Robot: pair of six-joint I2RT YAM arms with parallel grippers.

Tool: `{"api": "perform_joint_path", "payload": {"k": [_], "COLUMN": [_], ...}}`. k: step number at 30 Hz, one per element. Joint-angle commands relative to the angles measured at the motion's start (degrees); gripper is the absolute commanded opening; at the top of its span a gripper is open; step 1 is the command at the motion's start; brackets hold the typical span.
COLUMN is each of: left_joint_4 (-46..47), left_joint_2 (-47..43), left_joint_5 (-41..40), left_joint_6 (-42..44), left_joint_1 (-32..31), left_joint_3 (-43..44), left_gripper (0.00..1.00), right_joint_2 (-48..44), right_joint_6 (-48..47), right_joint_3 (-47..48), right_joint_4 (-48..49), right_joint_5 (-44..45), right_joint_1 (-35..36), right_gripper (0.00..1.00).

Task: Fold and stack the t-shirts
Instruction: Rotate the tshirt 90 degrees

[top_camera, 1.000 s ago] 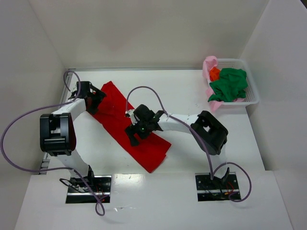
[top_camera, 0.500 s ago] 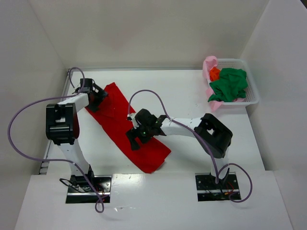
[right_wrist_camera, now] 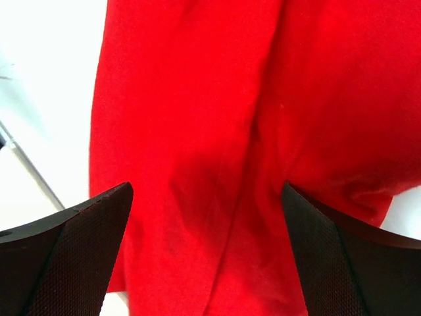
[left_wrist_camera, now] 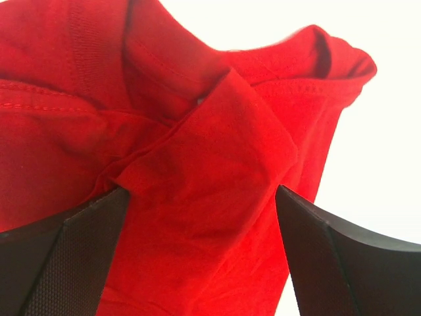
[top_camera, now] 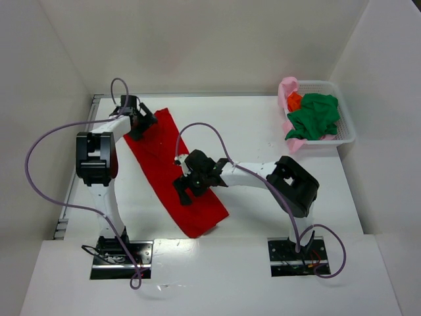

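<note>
Your L gripper (top_camera: 141, 124) & R gripper (top_camera: 186, 192), jaws spread wide, sit over the red t-shirt (top_camera: 160, 160) on the counter (top_camera: 250, 131).

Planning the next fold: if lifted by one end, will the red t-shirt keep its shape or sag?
Probably sag: the red t-shirt shows soft creases and a bunched fold at its far end, so it looks floppy. It lies flat and thin, likely light. Pushed, it would probably wrinkle rather than slide whole.

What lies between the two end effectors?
The red t-shirt, stretched from the left end effector to the right end effector; the top view shows it.
</note>
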Motion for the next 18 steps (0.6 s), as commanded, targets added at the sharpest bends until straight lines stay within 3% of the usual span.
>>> {"api": "perform_joint_path", "payload": {"k": [1,10,18], "left_joint_4": [-2.0,-9.5,-10.7], "left_joint_2": [5.7,14.7,17.8], "left_joint_5": [4.7,11.6,16.8], "left_joint_6": [5.3,14.5,15.6], "left_joint_1": [-3.4,-11.8,-18.3], "left_joint_3": [3.1,21.9,29.2], "left_gripper": [1.00,1.00,1.00], "right_joint_2": [-2.0,-9.2,-20.0], "right_joint_6": [-1.1,5.1,8.1], "right_joint_3": [-0.3,-2.7,-5.1], "right_joint_4": [-1.0,1.8,1.1], "right_joint_5": [4.4,8.1,16.1], "right_joint_1": [0.6,-3.2,-10.3], "right_gripper": [0.99,0.99,0.99]}}
